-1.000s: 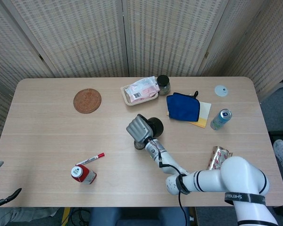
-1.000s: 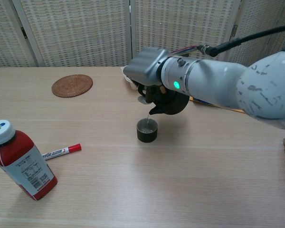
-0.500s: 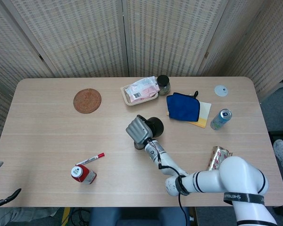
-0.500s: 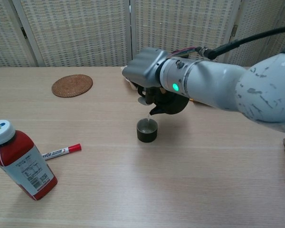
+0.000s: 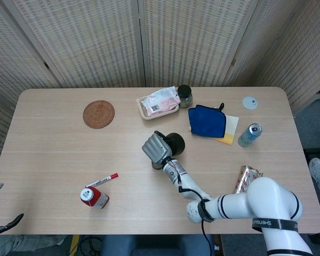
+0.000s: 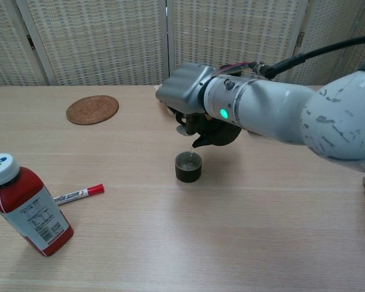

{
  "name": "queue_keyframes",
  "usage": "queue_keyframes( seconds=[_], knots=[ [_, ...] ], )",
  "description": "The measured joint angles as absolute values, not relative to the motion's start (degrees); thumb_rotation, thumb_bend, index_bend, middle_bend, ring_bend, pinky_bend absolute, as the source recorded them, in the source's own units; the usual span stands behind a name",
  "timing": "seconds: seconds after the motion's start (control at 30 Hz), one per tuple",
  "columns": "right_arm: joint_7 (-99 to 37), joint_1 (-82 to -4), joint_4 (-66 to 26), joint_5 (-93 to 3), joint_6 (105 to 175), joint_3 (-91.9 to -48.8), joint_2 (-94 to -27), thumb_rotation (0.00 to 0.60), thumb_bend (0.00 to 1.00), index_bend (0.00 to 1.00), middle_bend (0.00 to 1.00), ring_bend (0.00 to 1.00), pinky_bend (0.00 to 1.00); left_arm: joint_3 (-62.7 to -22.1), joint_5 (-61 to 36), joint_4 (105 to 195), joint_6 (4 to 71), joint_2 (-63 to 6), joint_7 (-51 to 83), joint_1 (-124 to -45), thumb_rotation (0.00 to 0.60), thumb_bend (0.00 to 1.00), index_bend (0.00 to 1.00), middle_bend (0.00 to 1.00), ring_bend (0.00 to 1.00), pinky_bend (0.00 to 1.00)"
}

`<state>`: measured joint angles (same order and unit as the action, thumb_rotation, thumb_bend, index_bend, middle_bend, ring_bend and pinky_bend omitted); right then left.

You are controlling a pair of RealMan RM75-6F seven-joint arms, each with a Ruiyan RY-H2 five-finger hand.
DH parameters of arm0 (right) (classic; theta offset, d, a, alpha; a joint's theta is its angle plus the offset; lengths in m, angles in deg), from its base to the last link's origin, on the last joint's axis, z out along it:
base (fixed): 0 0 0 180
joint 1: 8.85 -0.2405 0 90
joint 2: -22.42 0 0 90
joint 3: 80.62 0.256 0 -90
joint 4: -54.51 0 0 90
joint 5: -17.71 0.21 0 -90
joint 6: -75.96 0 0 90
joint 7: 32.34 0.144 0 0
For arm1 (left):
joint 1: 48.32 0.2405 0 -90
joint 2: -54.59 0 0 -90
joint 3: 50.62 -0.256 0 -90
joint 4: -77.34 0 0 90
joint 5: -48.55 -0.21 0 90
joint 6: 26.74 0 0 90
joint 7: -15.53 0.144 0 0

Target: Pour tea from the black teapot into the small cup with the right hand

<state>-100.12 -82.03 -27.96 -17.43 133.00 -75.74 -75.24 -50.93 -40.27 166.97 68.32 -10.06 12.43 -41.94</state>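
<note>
My right hand [image 6: 185, 95] [image 5: 157, 146] grips the black teapot [image 6: 216, 131] [image 5: 175, 143] and holds it tilted above the table, spout down. A thin stream of tea runs from the spout into the small dark cup [image 6: 188, 166], which stands on the table right below it. In the head view the cup is mostly hidden under the hand. The teapot's handle is covered by the fingers. At the bottom left edge of the head view, dark fingertips of my left hand [image 5: 2, 224] show above the table; their state is unclear.
A red bottle with a white cap [image 6: 27, 205] [image 5: 93, 197] and a red marker [image 6: 78, 194] [image 5: 102, 180] lie at the front left. A woven coaster [image 6: 92, 109], a snack tray [image 5: 158, 103], a dark jar [image 5: 184, 95], a blue pouch [image 5: 207, 120], a can [image 5: 249, 134] and a foil pack [image 5: 247, 177] sit around.
The right hand and teapot have stayed still while the pouring stream continues into the cup. Nothing else has moved either.
</note>
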Motion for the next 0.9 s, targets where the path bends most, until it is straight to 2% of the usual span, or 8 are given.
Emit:
queue_keyframes(
  seconds=[0.43,0.9],
  knots=[
    [-97.1,-81.2,-28.4,-17.8,132.6,-75.1,-74.6,0.459,0.41,0.98,1.0,0.95,0.53,-50.9,-40.5,167.4,68.3,-9.9,13.1,-42.0,0.236,0.0,0.15,0.0,0.0,0.0],
    [-85.9,-77.9,-29.2,-19.3,130.5,-73.1,-73.4,0.458,0.4,0.98,1.0,0.95,0.53,-51.0,-41.0,168.6,68.4,-9.4,14.2,-42.1,0.236,0.0,0.15,0.0,0.0,0.0]
  ],
)
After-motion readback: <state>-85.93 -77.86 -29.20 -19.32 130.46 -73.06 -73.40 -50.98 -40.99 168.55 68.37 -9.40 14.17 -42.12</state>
